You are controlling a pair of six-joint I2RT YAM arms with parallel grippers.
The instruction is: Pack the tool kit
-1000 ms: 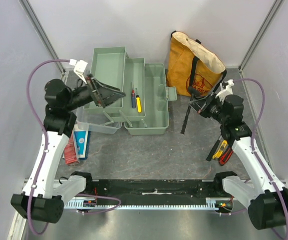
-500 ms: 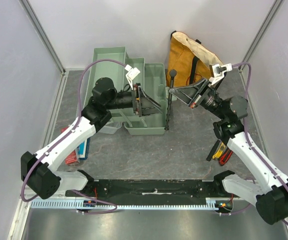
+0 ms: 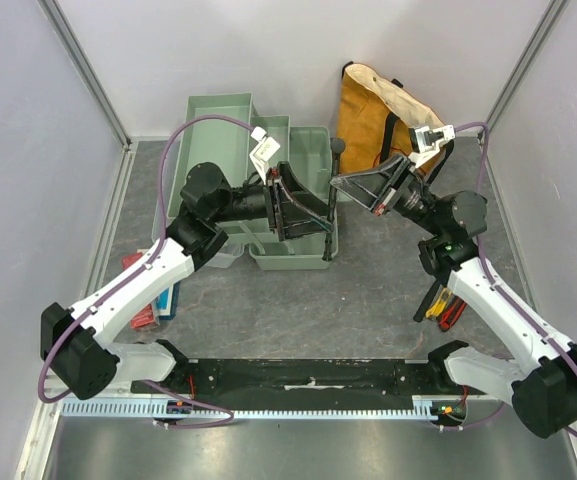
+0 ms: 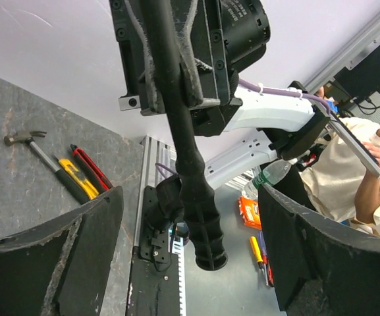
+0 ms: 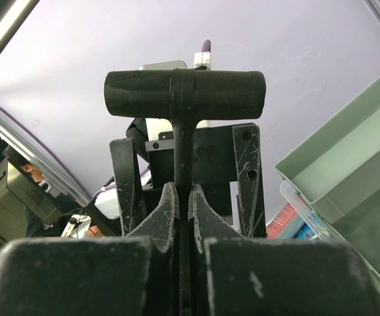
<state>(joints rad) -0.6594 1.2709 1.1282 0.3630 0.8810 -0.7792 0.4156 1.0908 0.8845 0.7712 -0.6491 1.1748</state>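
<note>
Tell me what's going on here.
The right gripper is shut on a black mallet, holding it upright by the open toolbox. The left gripper is open either side of the handle, not yet closed: it looks like a handover. Other hand tools lie on the table by the right arm.

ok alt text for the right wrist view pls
The right hand is shut on the shaft of a black mallet, head at top. Facing it, the left hand is open with a finger on either side of the shaft; a sage-green toolbox is at right.
</note>
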